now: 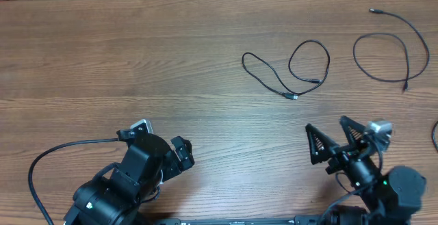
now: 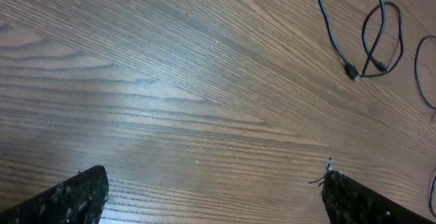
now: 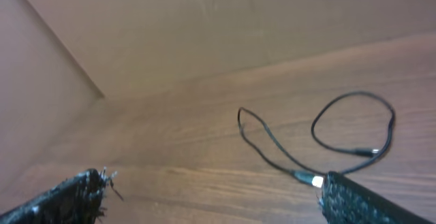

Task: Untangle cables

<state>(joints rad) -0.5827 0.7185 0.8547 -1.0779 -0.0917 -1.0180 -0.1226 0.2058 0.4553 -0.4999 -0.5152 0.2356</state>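
overhead: straight down, far | wrists: low, oblique over table (image 2: 170, 81) | shared: middle cable (image 1: 293, 96)

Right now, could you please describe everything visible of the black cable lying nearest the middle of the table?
The cable is a thin black cord with a small plug at each end, one pale-tipped. It lies flat on the wooden table, bent into a narrow loop and a rounder one, crossing itself near the plugs. Nothing else touches it.
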